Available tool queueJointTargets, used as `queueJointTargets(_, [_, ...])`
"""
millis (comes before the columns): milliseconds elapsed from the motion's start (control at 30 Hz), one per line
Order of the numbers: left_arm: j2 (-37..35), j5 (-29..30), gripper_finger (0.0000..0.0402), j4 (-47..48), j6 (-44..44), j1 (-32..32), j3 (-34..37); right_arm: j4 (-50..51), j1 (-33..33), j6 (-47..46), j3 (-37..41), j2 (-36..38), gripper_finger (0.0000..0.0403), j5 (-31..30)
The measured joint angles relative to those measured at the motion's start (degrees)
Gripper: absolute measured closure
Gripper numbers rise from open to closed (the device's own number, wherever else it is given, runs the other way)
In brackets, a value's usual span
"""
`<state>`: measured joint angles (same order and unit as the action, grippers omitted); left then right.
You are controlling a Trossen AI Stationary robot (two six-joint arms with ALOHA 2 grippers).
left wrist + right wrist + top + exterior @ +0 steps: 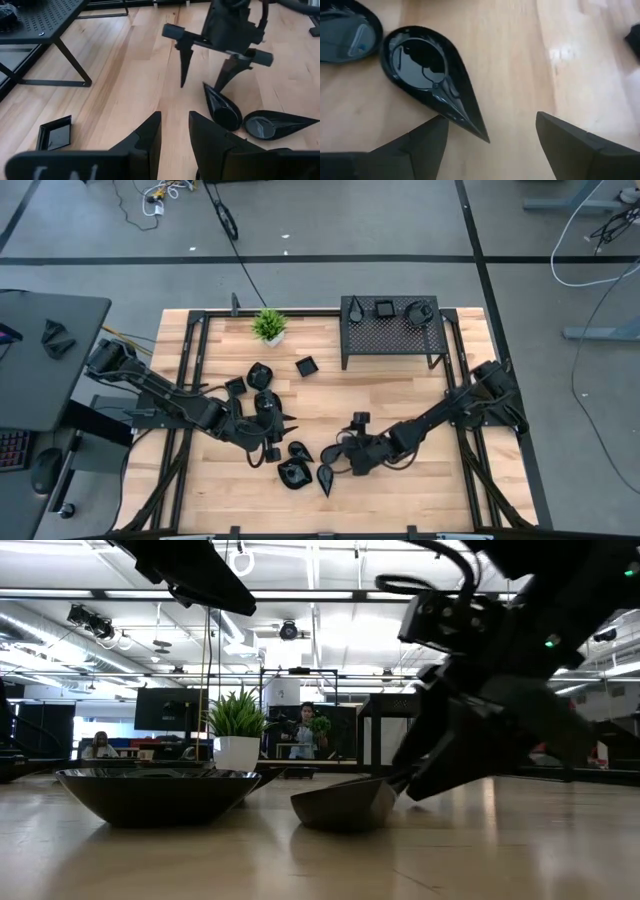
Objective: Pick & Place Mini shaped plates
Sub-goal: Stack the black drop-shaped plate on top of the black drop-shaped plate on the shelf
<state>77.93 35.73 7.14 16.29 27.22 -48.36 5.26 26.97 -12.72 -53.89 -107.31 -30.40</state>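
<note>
right pincer (pixel 490 142) open over teardrop plate (pixel 427 75)

A wooden table (pixel 400 490) carries a small potted plant (pixel 269 326) near its far edge, left of a black perforated rack (pixel 392 330) standing on thin legs. Cables (pixel 225 220) trail across the grey floor (pixel 330 220) beyond. A dark desk (pixel 45 350) stands to the left, with what may be a keyboard (pixel 12 448) and mouse (pixel 45 470). In the room behind, a person (pixel 306 732) sits far off.
</note>
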Motion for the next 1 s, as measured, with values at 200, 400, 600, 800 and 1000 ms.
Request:
queueJointTargets(200, [0.01,0.0,0.0298,0.0,0.0,0.0,0.0,-3.25,-3.19,7.74,0.03,0.0,0.0101,2.94])
queueJointTargets(400, [0.02,0.0,0.0298,0.0,0.03,0.0,0.0,-13.22,-7.0,13.84,0.04,0.0,0.0101,5.16])
queueJointTargets(600, [0.02,0.0,0.0298,0.0,0.83,0.0,0.0,-16.59,-9.58,13.38,0.04,0.04,0.0101,5.42])
queueJointTargets(800, [0.02,-0.02,0.0298,0.0,1.12,0.02,0.0,-16.07,-8.81,0.46,0.04,1.51,0.0101,10.03])
queueJointTargets(1000, [0.02,-0.02,0.0298,-0.01,1.5,0.23,0.0,-15.25,-6.06,-2.21,0.04,2.14,0.0101,20.9])
